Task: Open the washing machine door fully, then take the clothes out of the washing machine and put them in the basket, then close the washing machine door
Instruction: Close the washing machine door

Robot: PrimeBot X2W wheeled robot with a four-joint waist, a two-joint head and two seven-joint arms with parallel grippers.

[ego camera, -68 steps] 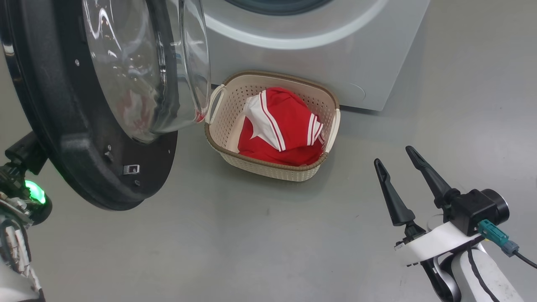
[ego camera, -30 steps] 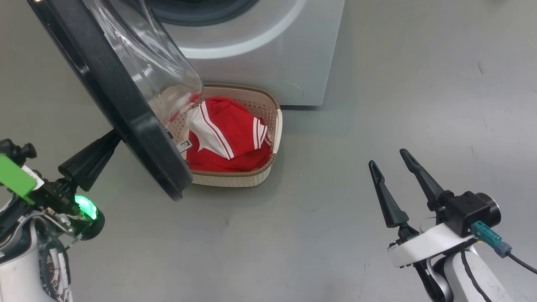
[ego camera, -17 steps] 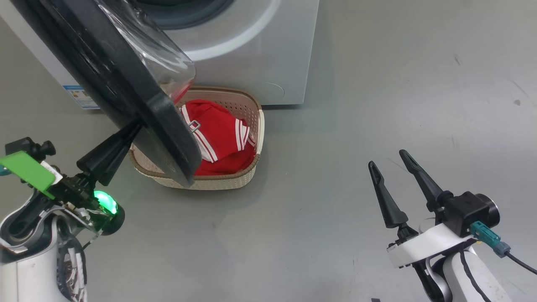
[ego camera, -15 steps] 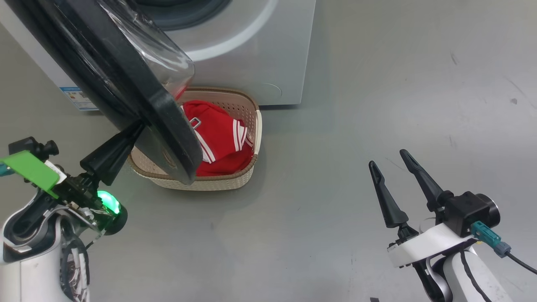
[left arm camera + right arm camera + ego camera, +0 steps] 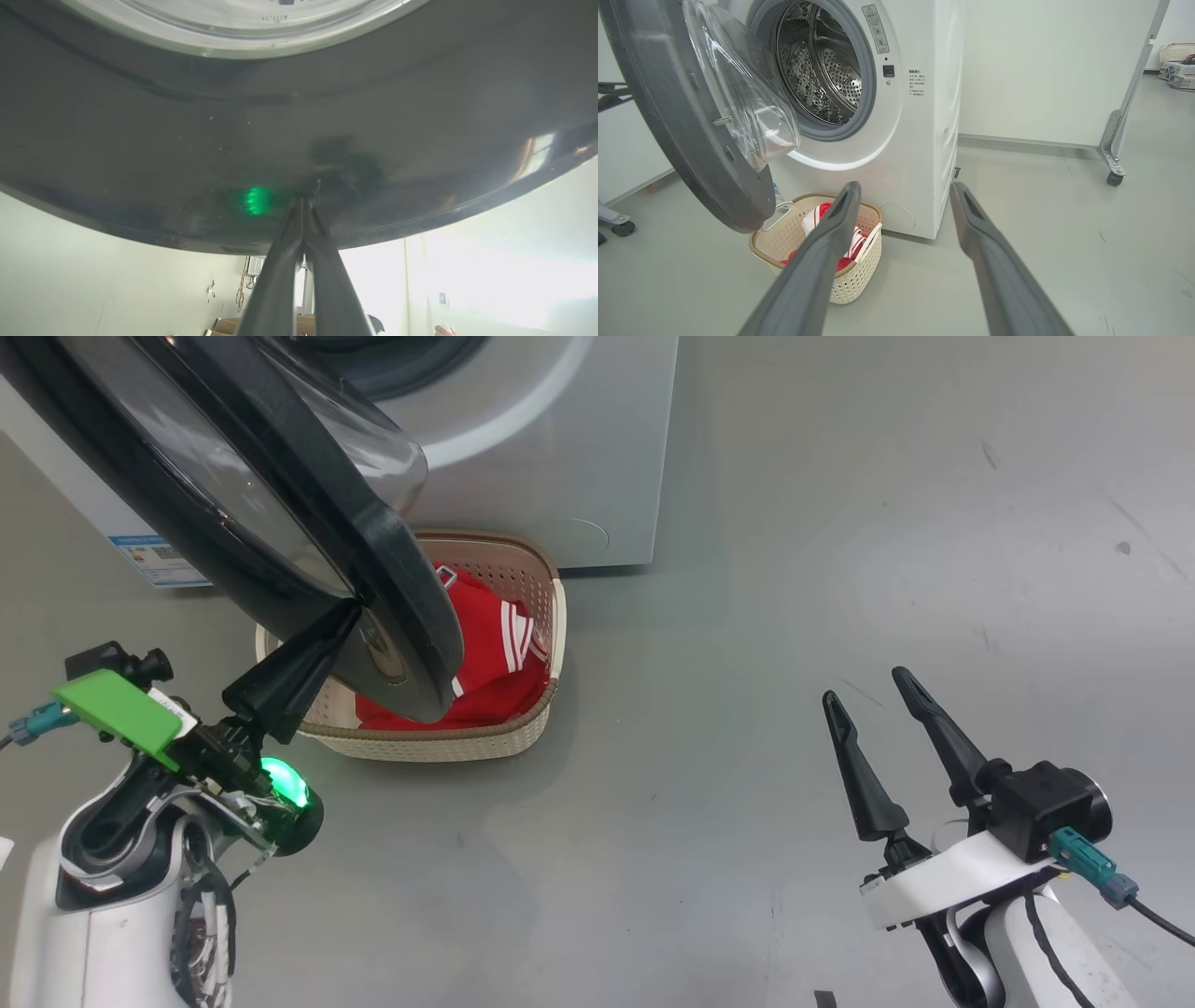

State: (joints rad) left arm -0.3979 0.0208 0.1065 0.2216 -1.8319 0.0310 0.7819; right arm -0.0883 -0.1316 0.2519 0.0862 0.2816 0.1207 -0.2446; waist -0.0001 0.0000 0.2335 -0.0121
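grey floor (image 5: 709, 784): cream perforated basket (image 5: 439, 744) of red clothes (image 5: 490, 658) sits by the white front-loading washing machine (image 5: 560, 448). left end effector (image 5: 345, 614), pinched closed, touches the glossy black round door (image 5: 411, 597); right end effector (image 5: 865, 686) gapes empty.

On the head camera, the washing machine door (image 5: 401, 588) hangs over the basket (image 5: 485, 742), so I lose its left half and some of the clothes (image 5: 495, 658). The washing machine (image 5: 551, 448) itself runs off the top edge. On the right wrist camera a finger of the right gripper (image 5: 904, 185) crosses the basket front, and the labels (image 5: 876, 29) beside the drum (image 5: 822, 70) are too small for me to read.
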